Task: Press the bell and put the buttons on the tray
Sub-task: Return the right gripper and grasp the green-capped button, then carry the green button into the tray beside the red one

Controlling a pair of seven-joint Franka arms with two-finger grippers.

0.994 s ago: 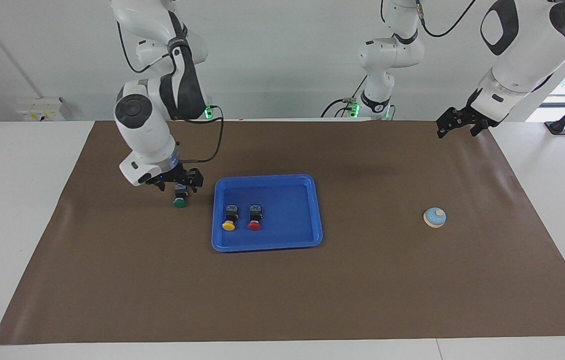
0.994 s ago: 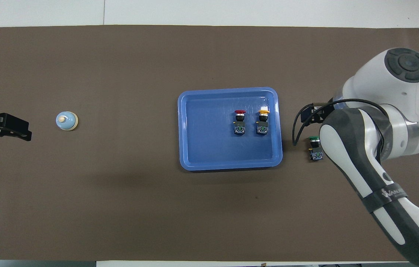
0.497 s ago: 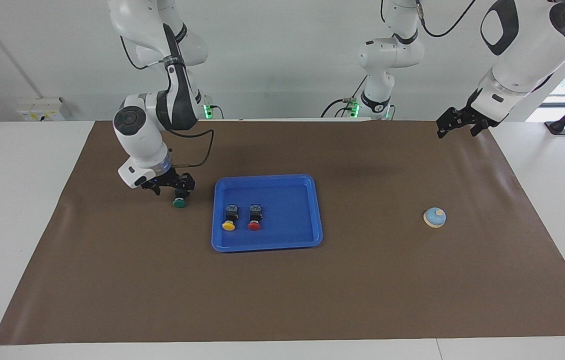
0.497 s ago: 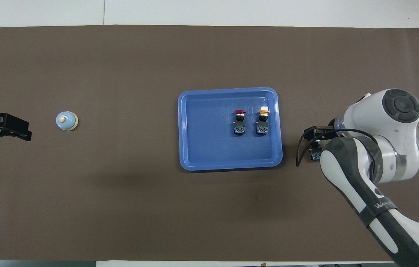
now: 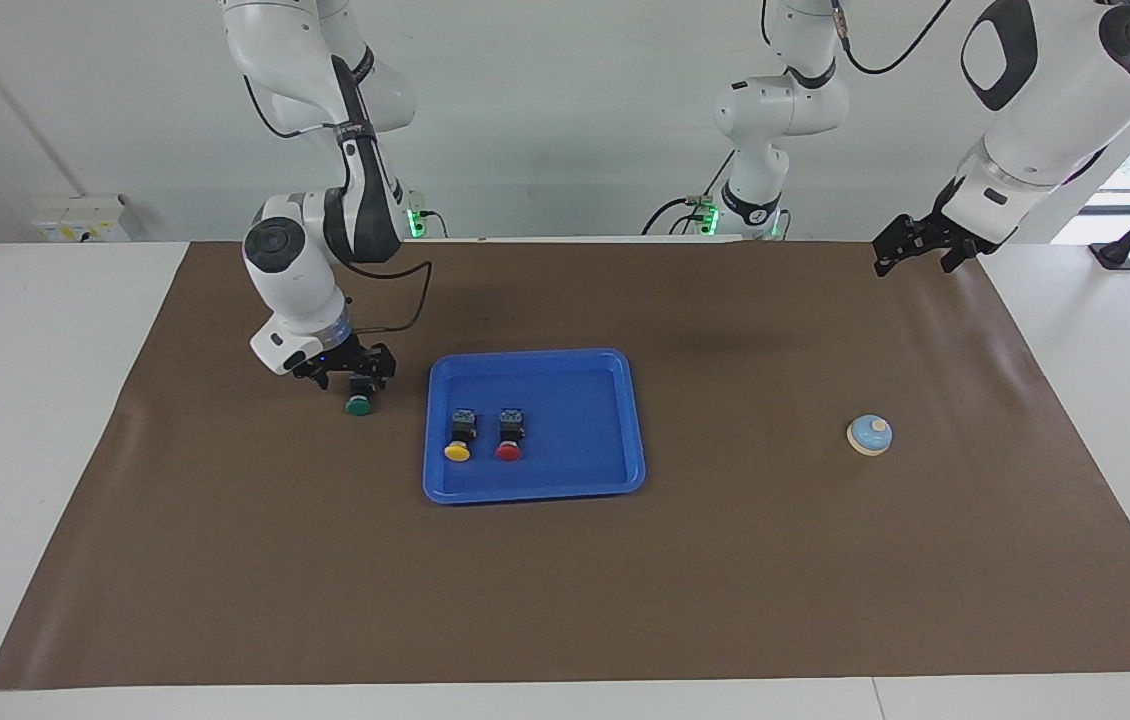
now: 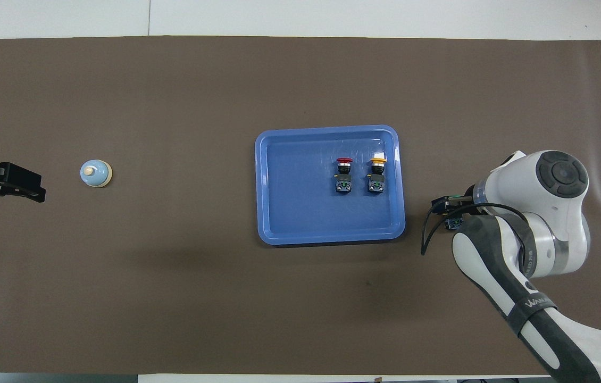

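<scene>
Now, operator, your right hand (image 5: pixel 358 378) sits low at the green button (image 5: pixel 358 404), which lies on the brown mat (image 5: pixel 725 580) just beside the blue tray (image 5: pixel 533 490), toward the right arm's end of the bench (image 5: pixel 25 400). Its fingers straddle the button's black body, spread wide and not clamped; from overhead the hand (image 6: pixel 447 205) covers most of the button, leaving only the button's black body (image 6: pixel 452 224) peeking out.

Inside the tray (image 6: pixel 274 186), the yellow button (image 5: pixel 459 438) and the red button (image 5: pixel 509 437) lie side by side with caps pointing away from the robots, the yellow one nearer the green button's side; overhead they appear as yellow (image 6: pixel 377 175) and red (image 6: pixel 344 175).

The bell (image 5: pixel 870 435), blue-domed with a cream knob, stands alone on the mat toward the left arm's end, well apart from the tray; overhead it is seen at (image 6: pixel 96 174).

Your left hand (image 5: pixel 910 250) waits raised over the mat's edge by the left arm's base, fingers open and holding nothing; overhead it shows at (image 6: pixel 13 181).
</scene>
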